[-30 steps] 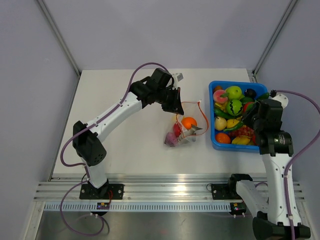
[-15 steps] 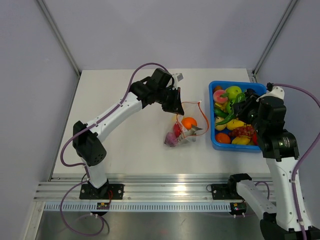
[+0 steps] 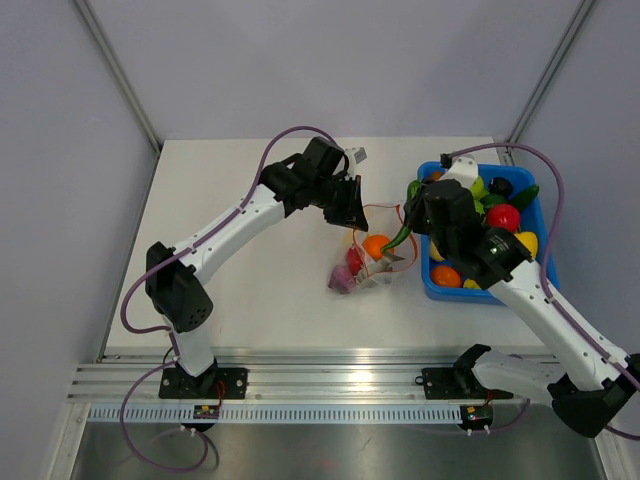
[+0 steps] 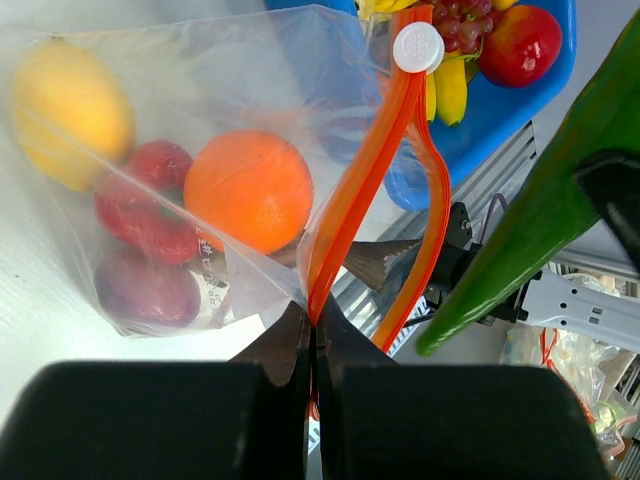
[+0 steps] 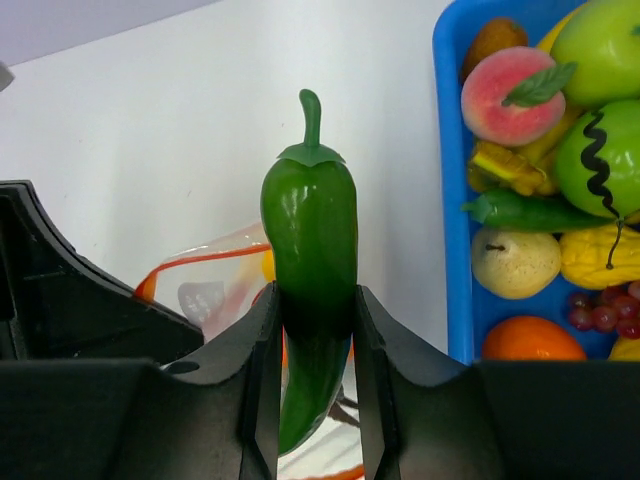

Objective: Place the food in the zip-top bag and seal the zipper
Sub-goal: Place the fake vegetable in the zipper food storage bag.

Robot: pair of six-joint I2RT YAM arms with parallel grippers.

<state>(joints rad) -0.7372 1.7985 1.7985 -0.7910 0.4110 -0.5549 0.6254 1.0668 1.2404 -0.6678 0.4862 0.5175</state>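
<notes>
The clear zip-top bag [image 3: 366,268] lies mid-table with an orange [image 4: 248,190], a yellow fruit [image 4: 70,100], a red piece [image 4: 150,205] and a purple piece [image 4: 148,290] inside. My left gripper [image 3: 349,213] is shut on the orange-red zipper [image 4: 365,170] at the bag's mouth and holds the mouth open as a loop [image 3: 398,208]. My right gripper [image 3: 420,222] is shut on a green pepper [image 5: 310,220], also in the top view [image 3: 398,238], and holds it just above the right side of the open mouth. The white slider [image 4: 417,47] sits at the zipper's far end.
The blue bin [image 3: 432,287] stands right of the bag, holding several toy fruits, among them a red apple [image 3: 503,217] and an orange [image 3: 446,275]. In the right wrist view its left wall [image 5: 452,210] lies right of the pepper. Enclosure walls rise behind and at both sides.
My right arm has lifted the green pepper out of the blue bin and swung left to the bag's mouth. The left arm and bag have not moved.
</notes>
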